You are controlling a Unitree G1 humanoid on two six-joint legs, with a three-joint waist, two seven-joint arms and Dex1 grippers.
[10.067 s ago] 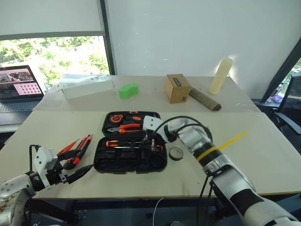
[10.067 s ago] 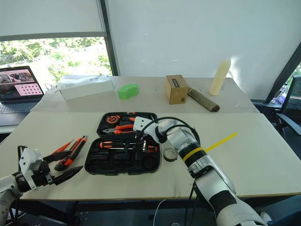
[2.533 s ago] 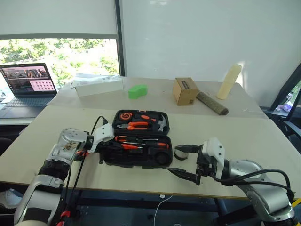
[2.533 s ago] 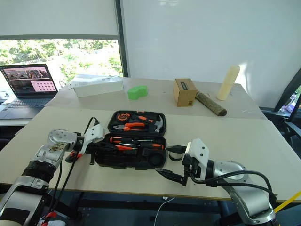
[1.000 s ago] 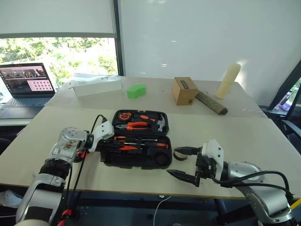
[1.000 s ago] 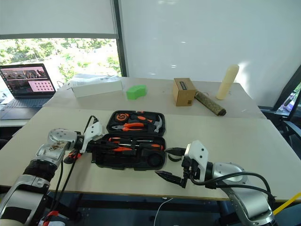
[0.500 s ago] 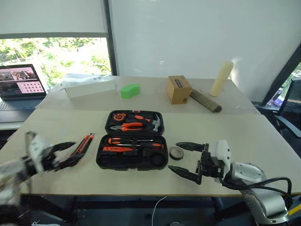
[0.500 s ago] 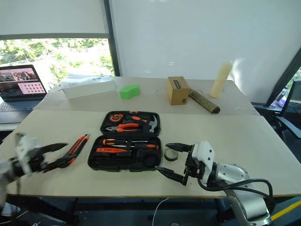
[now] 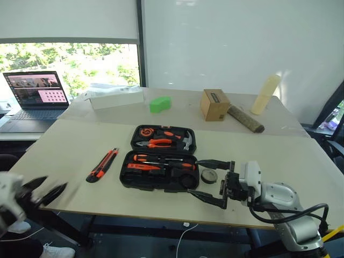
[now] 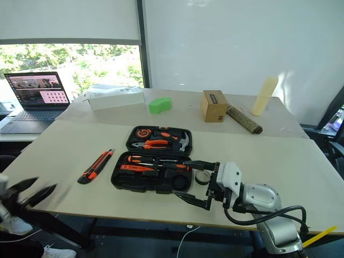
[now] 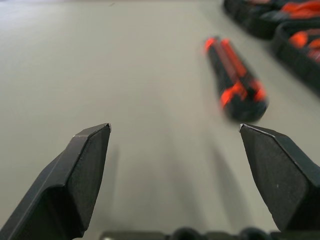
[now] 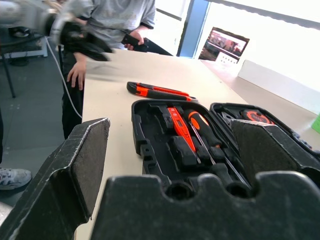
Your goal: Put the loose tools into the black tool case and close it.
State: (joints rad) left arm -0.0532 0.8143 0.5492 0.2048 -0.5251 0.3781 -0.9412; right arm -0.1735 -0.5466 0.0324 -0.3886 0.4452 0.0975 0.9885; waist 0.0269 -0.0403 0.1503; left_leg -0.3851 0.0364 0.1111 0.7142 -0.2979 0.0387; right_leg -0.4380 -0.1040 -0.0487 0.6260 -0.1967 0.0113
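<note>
Risk, knife: utility knife lies loose on the desk, left of the black tool case and apart from it, toward the desk's left half. A flat, slim handle could slide away or spin if an end effector closes on it off-centre.
Risk, tape: small black tape roll sits just beside the case's right edge. The right end effector hangs over the desk next to it; a careless sweep might knock the roll off the front edge or against the case wall.
Risk, closing: case lies open, lid half toward the far side. Screwdrivers rest in the near half; whether each is fully seated in its slot cannot be told, and a proud handle could stop the lid from latching.
Left end effector: fingers wide apart, empty, off the desk's front-left corner, well clear of the knife.
Right end effector: fingers wide apart, holding nothing.
Surroundings: cardboard box, green block, a cream cylinder, a rough brown log and a white box stand on the far desk; a laptop sits far left. None blocks the case.
Person: stands beyond the desk's left edge in the right wrist view, near the left arm's path.
</note>
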